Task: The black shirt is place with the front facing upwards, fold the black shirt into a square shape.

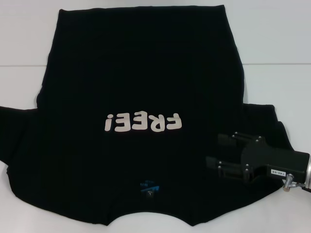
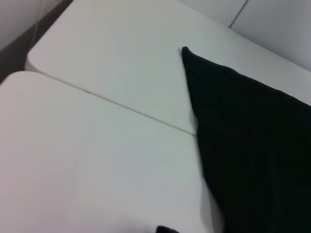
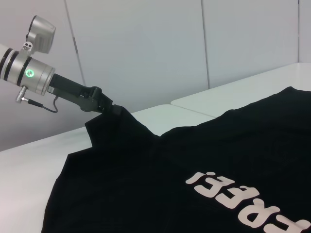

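On the white table (image 1: pixel 272 43), head view: the black shirt (image 1: pixel 141 73) lies spread flat, front up, with the "FREE!" lettering (image 1: pixel 143 122) reading upside down from the robot's side. The blue neck label (image 1: pixel 148 186) is at the near edge, so the collar faces the robot and the hem lies far. The right gripper (image 1: pixel 217 150) sits low over the shirt's right sleeve area, pointing inward. Its two fingers stand clearly apart with nothing between them. Judgement: it is waiting open over the shirt, with the sleeve on its side already folded in. The left arm is outside this view. Only the right sleeve is folded so far.

Left wrist view: bare table, the seam (image 2: pixel 121 109) between two tabletops, and a lifted edge of the shirt (image 2: pixel 252 145). Of this arm's own fingers, just a dark tip shows at the bottom edge.

Right wrist view: the left gripper (image 3: pixel 99 104) shows across the shirt at its opposite sleeve. The cloth rises to a peak at its tip, so it looks closed on the sleeve edge and lifting it slightly. I judge this from the tented cloth, since the fingers themselves are hard to make out. Behind is a plain wall (image 3: pixel 146 43).

Obstructions: none on the cloth. The tabletop seam runs under the shirt and could snag a dragged edge.
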Tool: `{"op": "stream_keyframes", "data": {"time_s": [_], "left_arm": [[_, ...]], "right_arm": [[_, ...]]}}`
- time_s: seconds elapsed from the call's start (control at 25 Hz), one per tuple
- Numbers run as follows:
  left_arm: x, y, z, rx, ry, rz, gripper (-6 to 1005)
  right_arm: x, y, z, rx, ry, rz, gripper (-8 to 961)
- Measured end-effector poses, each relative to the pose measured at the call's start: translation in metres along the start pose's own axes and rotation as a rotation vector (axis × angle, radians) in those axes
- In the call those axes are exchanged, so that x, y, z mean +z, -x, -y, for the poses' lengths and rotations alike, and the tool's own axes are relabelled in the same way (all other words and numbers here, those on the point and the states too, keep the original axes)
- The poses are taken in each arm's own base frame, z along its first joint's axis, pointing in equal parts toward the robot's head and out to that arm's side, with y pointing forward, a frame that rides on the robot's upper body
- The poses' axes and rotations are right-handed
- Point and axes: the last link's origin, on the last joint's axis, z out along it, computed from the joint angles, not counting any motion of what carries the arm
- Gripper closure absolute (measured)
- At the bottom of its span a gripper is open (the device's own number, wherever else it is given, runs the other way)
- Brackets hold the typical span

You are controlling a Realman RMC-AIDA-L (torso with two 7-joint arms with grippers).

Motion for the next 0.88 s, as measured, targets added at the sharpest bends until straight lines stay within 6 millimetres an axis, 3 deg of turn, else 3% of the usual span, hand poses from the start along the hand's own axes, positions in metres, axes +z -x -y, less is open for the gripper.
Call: {"op": "stream_keyframes", "data": {"time_s": [0.4,0.68,0.88], "left_arm": [[0.001,-0.008,-0.017,-0.031,0.076,0.018,898],[0.006,-0.027,-0.054,-0.012,0.163,0.074,884],[0.015,-0.03,-0.078,0.008,0.191,0.133,874]], "right_arm": [[0.0,0.0,0.0,0.002,0.001,0.0,160],[0.001,0.0,-0.001,0.001,0.004,-0.001,160],[0.002,0.0,-0.001,0.0,0.008,-0.002,161]]}}
